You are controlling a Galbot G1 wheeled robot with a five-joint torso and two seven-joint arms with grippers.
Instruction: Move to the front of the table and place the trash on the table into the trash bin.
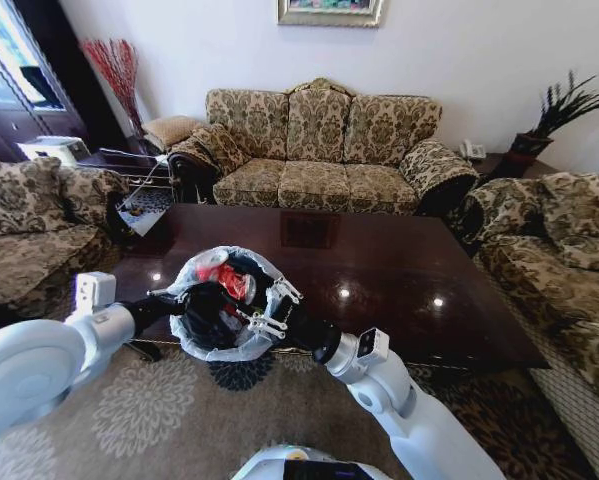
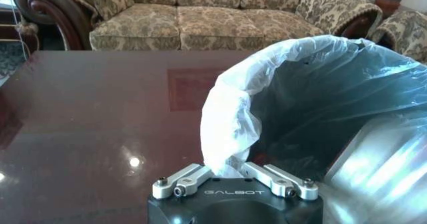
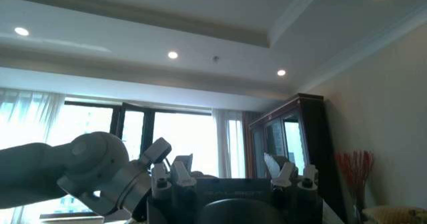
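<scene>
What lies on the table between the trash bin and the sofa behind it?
Nothing: in the left wrist view the table is bare from the trash bin to the sofa, apart from its square inlay.

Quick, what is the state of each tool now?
Left tool: closed on the liner of the trash bin.
Right tool: open, holding nothing, over the bin.

Table (image 1: pixel 379 270): dark glossy wood, square inlay (image 1: pixel 307 230) toward 12 o'clock of centre; light spots reflected on top.
</scene>
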